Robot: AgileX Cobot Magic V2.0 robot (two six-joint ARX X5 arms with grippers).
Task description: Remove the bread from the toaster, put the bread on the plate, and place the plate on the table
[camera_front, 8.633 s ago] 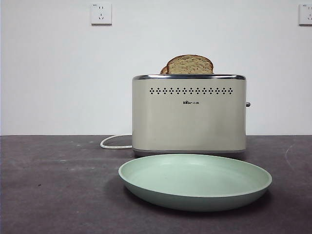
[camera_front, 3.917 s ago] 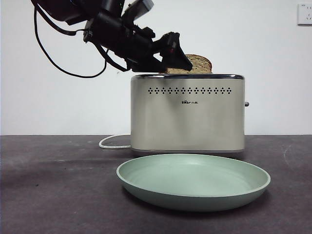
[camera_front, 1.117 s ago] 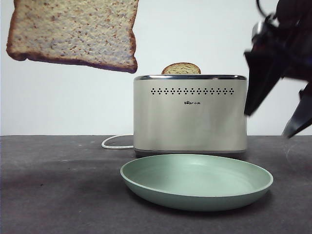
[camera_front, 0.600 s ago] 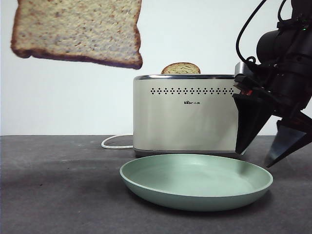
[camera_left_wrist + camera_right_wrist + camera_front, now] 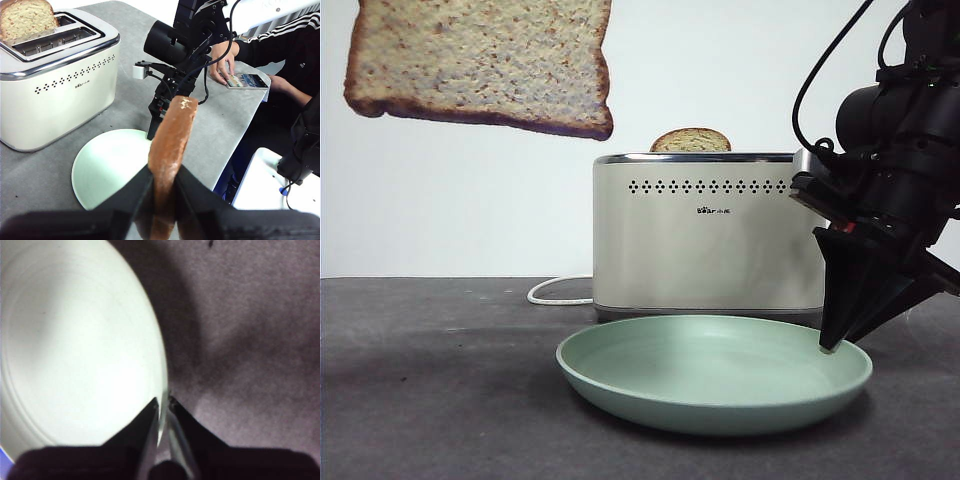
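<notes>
The bread (image 5: 480, 60) hangs high at the front view's upper left, above the table (image 5: 440, 400). My left gripper (image 5: 162, 172) is shut on the bread's (image 5: 172, 135) upper edge and is itself out of the front view. The mint plate (image 5: 710, 375) lies in front of the cream toaster (image 5: 705, 235). My right gripper (image 5: 835, 345) has come down at the plate's right side. In the right wrist view its jaws (image 5: 162, 407) are closed on the plate's rim (image 5: 75, 350). In the left wrist view the plate (image 5: 110, 165) lies below the bread.
A second slice (image 5: 690, 140) stands in the toaster's rear slot. The white cord (image 5: 555, 292) trails left behind the toaster. In the left wrist view a person with a phone (image 5: 245, 80) sits past the table's far edge.
The right gripper came down and closed its jaws on the plate's right rim. The plate slid slightly left. The bread stayed held high at the upper left.
</notes>
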